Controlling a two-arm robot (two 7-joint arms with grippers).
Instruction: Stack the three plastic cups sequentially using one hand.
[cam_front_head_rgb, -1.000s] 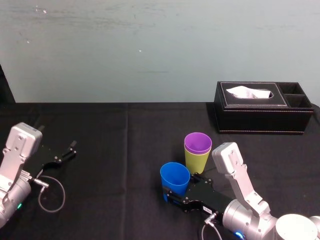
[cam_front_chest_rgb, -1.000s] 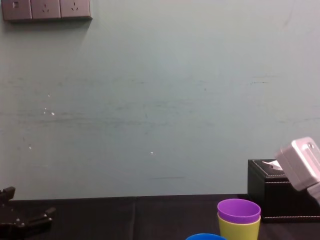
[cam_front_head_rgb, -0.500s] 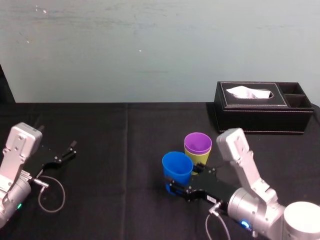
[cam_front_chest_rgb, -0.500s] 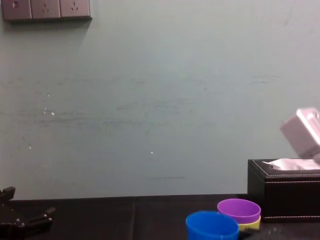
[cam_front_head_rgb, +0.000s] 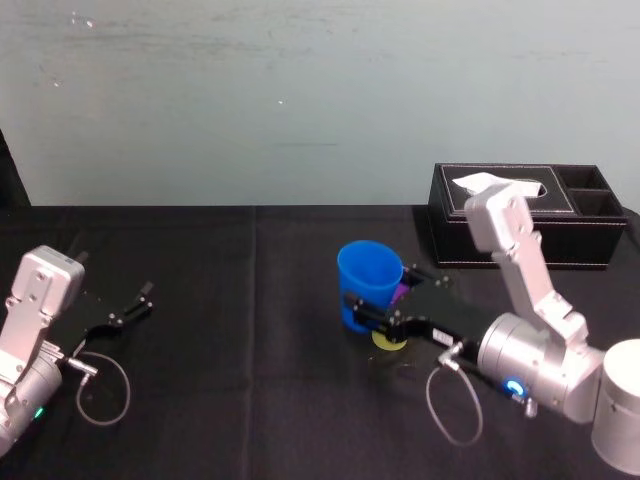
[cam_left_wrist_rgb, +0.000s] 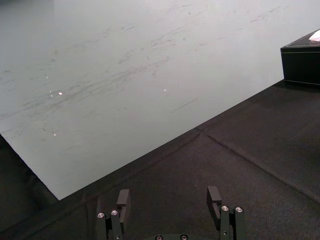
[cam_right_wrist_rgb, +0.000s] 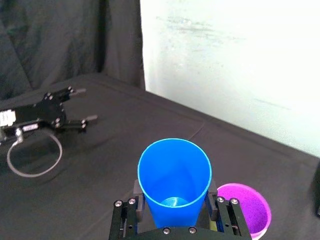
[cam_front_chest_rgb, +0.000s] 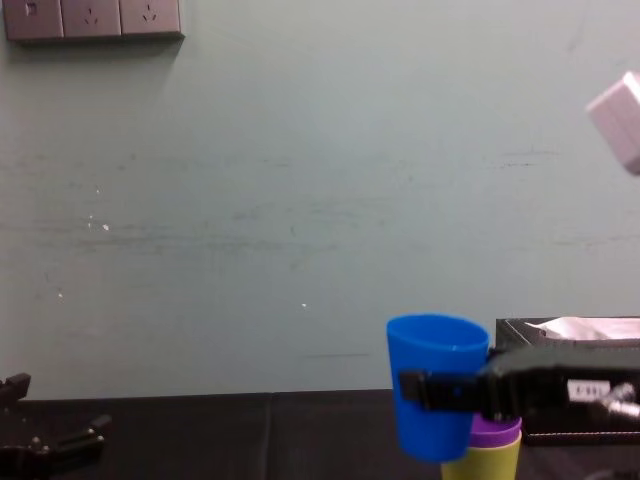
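Three cups sit near the middle of the black surface (cam_front_head_rgb: 250, 400). The right end effector (cam_front_head_rgb: 365, 310) has its two fingers closed on the lower wall of the blue cup (cam_front_head_rgb: 370, 285), which is upright with its mouth up.

From the head, the blue cup hides most of the other two. A purple sliver shows at its side and a yellow-green base below.

The chest view shows more. The purple cup (cam_front_chest_rgb: 495, 432) is nested in the yellow-green cup (cam_front_chest_rgb: 490, 462). The blue cup hangs off the surface just beside them on the robot's left, its base lower than the purple rim.

The right wrist view shows the purple mouth uncovered, with the blue cup next to it and not inside it.

The tissue box (cam_front_head_rgb: 520, 240) stands behind the cups to the right, near the surface's far edge by the wall. It is apart from the stack.

A wide stretch of dark cloth lies between the cups and the left end effector (cam_front_head_rgb: 125, 310). That one rests low at the left side with its fingers spread and nothing between them, beside a cable loop (cam_front_head_rgb: 105, 390).
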